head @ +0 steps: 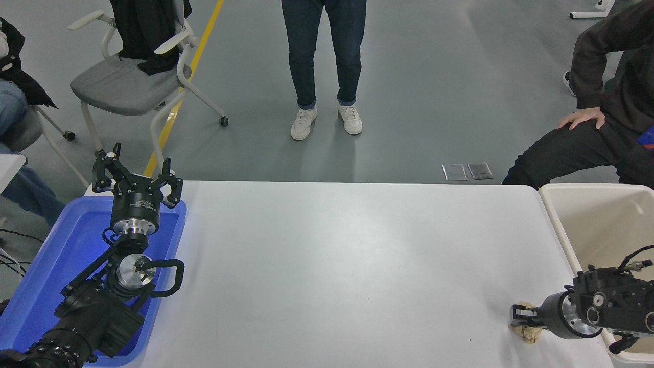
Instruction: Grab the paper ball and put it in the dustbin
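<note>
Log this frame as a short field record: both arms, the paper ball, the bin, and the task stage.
left arm: parked over the blue tray, left pincer open
right arm: reaching in from the right edge, right pincer low on the paper ball
paper ball: on the white table near its front right corner, mostly hidden by the pincer
dustbin: beside the table's right end, ball not inside
stage: grasping; closure unclear, no lift visible

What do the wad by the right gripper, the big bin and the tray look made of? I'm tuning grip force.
The paper ball looks like crumpled tan paper: matte and lumpy, mostly hidden by the right gripper. The dustbin seems to be smooth cream plastic with a rounded rim. The blue tray looks like glossy moulded plastic, judging by its sheen.
</note>
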Tool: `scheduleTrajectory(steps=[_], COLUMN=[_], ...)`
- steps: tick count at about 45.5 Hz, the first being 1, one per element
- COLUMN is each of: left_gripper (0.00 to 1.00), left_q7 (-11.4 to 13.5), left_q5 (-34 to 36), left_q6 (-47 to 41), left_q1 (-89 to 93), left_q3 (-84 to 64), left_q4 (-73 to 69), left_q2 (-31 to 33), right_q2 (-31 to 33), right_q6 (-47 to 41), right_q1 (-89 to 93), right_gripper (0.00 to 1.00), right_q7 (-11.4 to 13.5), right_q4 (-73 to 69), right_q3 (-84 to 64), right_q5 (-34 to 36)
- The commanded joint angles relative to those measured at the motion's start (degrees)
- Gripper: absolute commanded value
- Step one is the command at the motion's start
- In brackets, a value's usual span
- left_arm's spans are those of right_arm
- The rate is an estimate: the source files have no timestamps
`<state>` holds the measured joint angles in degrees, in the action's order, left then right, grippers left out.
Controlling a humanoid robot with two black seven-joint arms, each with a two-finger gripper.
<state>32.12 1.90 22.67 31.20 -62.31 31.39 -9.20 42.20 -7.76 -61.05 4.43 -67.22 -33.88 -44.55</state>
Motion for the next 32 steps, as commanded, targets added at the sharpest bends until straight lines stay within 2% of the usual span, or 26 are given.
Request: scheduleTrajectory(steps=[1,6,12,20,32], left_gripper=[0.99,0.99,0.99,0.99,0.99], left_q7=[0.0,0.0,0.0,0.0,0.0], left_q5=[0.0,0.0,0.0,0.0,0.0], left_q6=[0.0,0.0,0.0,0.0,0.0], left_q1=[0.0,0.1,0.1,0.1,0.1], left_q3=[0.0,0.0,0.1,0.0,0.0], left_q4=[0.0,0.0,0.0,0.0,0.0], left_q2=[0.1,0.0,0.1,0.0,0.0], right_q2=[8.2,11.2,11.3,7.4,1.6], right_q6=[-1.9,-4.5,-7.4,-12.4,-20.2], right_q1=[-14.8,-29.5,-48.3,-66.3,-78.8], right_gripper=[0.00,0.00,0.00,0.00,0.00], right_q7=[0.0,0.1,0.0,0.1,0.5], right_q4=[-10.3,-16.8,-23.6,-27.8,-28.8], right_q3=[-8.6,-18.2,-31.1,-40.9,-44.2], right_q5=[0.1,0.4,1.0,2.9,5.5])
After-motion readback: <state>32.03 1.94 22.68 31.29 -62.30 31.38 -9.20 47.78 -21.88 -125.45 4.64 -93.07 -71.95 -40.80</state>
